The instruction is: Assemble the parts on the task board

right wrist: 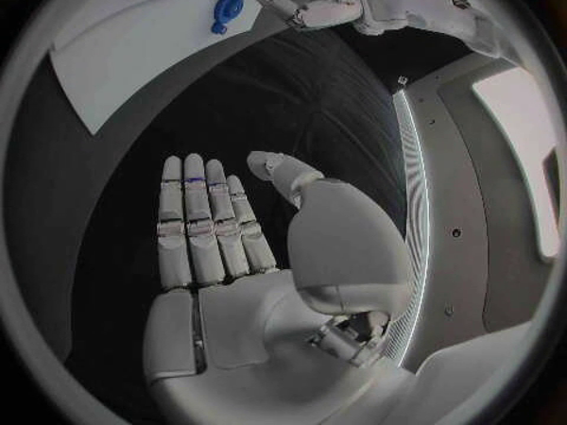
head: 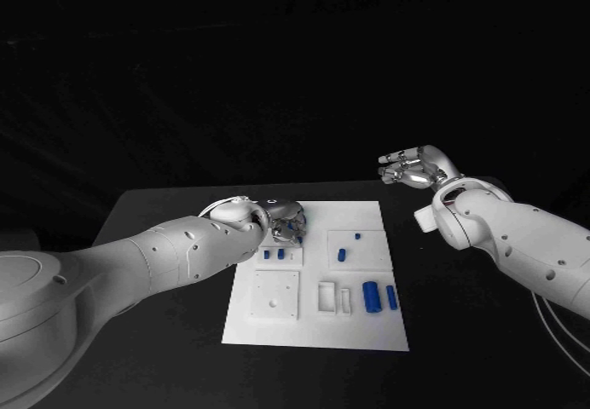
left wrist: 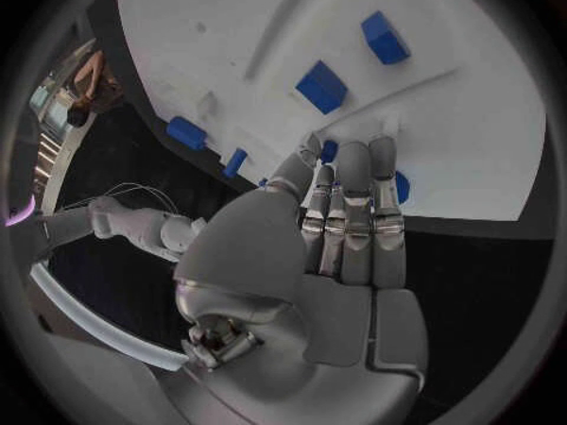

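The white task board [head: 314, 328] lies in the middle of the black table. Blue parts rest on it: two small ones [head: 342, 253] near its middle, two long ones [head: 372, 296] by its right edge, and two [head: 273, 253] at the left. My left hand [head: 286, 223] is over the board's far left part. Its fingers [left wrist: 352, 208] are bent and side by side, with small blue parts [left wrist: 329, 149] just past the tips; I cannot tell whether they touch. My right hand [head: 416, 166] is raised beyond the board's far right corner, its fingers [right wrist: 201, 217] flat, holding nothing.
A raised square plate [head: 277, 294] and a narrow frame [head: 326, 296] sit on the board's near half. Bare black table [head: 160, 213] surrounds the board. In the right wrist view a board corner [right wrist: 130, 47] with a blue part [right wrist: 228, 5] lies far off.
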Controlling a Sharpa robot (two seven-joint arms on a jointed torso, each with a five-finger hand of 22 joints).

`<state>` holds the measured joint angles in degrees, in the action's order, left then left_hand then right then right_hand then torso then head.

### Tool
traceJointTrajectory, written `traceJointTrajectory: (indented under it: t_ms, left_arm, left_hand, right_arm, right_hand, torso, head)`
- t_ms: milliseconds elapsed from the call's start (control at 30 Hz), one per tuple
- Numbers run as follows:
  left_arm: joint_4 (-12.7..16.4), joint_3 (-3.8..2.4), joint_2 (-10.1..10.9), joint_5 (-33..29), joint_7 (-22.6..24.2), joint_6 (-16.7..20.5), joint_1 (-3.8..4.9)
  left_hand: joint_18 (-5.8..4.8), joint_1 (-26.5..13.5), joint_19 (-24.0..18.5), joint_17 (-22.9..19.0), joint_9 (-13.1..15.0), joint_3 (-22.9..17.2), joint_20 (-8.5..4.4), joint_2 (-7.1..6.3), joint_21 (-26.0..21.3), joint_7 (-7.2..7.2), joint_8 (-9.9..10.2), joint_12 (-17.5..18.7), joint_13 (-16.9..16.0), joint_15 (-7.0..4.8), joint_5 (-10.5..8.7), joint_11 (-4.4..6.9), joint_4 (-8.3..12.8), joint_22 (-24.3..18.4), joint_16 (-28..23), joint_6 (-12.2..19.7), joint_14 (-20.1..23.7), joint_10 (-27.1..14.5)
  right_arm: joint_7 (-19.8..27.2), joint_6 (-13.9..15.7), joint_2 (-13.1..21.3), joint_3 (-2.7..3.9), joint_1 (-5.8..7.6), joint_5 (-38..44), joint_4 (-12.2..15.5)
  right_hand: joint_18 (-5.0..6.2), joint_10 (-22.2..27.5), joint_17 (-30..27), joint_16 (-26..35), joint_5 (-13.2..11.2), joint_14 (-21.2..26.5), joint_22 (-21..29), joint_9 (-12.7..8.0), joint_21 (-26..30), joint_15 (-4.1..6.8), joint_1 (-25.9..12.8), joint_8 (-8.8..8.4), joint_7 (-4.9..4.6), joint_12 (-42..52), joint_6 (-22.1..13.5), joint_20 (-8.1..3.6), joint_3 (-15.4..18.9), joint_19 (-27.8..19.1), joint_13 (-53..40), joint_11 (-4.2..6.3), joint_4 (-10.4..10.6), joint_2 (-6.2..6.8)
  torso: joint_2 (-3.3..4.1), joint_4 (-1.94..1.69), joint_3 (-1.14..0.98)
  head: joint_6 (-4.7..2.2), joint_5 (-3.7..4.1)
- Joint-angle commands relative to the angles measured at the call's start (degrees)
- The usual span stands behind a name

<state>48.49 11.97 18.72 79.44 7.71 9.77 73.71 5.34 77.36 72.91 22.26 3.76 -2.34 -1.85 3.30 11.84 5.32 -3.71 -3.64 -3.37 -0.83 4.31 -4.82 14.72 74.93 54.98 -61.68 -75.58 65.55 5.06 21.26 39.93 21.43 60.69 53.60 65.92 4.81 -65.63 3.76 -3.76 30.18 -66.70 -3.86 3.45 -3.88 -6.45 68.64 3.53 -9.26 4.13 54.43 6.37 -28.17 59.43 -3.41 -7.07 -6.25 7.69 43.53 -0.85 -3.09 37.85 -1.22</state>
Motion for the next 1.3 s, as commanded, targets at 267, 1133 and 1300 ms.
traceJointTrajectory:
  t_ms: [267, 1133, 1300]
  left_arm:
    - [-0.31, -0.02, -0.23, 0.11, 0.42, -0.56, -0.29]
    - [-1.74, -0.03, -0.78, -1.01, -0.41, -0.85, -0.81]
    - [-1.75, -0.03, -0.89, -1.16, 0.05, -0.14, -0.94]
  left_hand:
    - [0.45, -0.84, 0.58, 0.21, -0.05, -2.29, -0.41, 1.38, 1.98, 0.87, 0.16, 0.36, 0.06, -0.42, 0.44, 0.63, 0.56, 1.26, 1.49, -1.35, -0.94, 2.70]
    - [0.78, -0.88, -0.48, 0.11, -0.03, -11.87, -0.65, -0.31, 5.90, 1.13, 0.14, 0.36, 0.06, -0.67, 0.26, 0.80, -2.38, 1.13, 1.91, -1.66, -2.23, 3.23]
    - [0.71, -0.70, -0.09, 0.28, 0.08, -12.05, -0.88, -0.30, 6.38, 0.76, 0.03, 0.34, 0.04, -1.00, 0.24, 1.29, -2.89, 1.19, 2.31, -2.98, -2.73, 4.63]
  right_arm:
    - [0.79, -0.87, -0.06, 0.02, 0.05, -0.43, 0.36]
    - [0.67, -1.01, -0.42, 0.02, 0.14, -0.33, 0.32]
    - [0.72, -1.04, -0.72, 0.02, 0.14, -0.33, 0.09]
  right_hand:
    - [0.12, 0.34, -0.04, 0.15, 0.08, 0.03, 0.05, 0.03, -0.14, -0.16, 0.14, -0.08, -0.06, -0.22, -0.49, 0.17, 0.05, -0.41, 0.05, -0.10, 0.34, 0.56]
    - [0.14, 0.26, -0.03, 0.14, 0.05, -0.05, 0.05, 0.04, -0.16, -0.15, 0.20, -0.07, -0.03, -0.22, -0.22, 0.17, 0.14, -0.35, 0.04, -0.06, 0.63, 0.59]
    - [0.14, 0.26, -0.03, 0.14, 0.05, -0.05, 0.05, 0.04, -0.16, -0.15, 0.20, -0.07, -0.03, -0.22, -0.22, 0.17, 0.14, -0.35, 0.04, -0.06, 0.63, 0.59]
  torso:
    - [0.13, 0.14, -0.06]
    - [0.26, 0.04, -0.05]
    - [0.26, 0.03, -0.10]
  head:
    - [-0.20, -0.03]
    - [0.09, 0.08]
    - [0.09, -0.04]
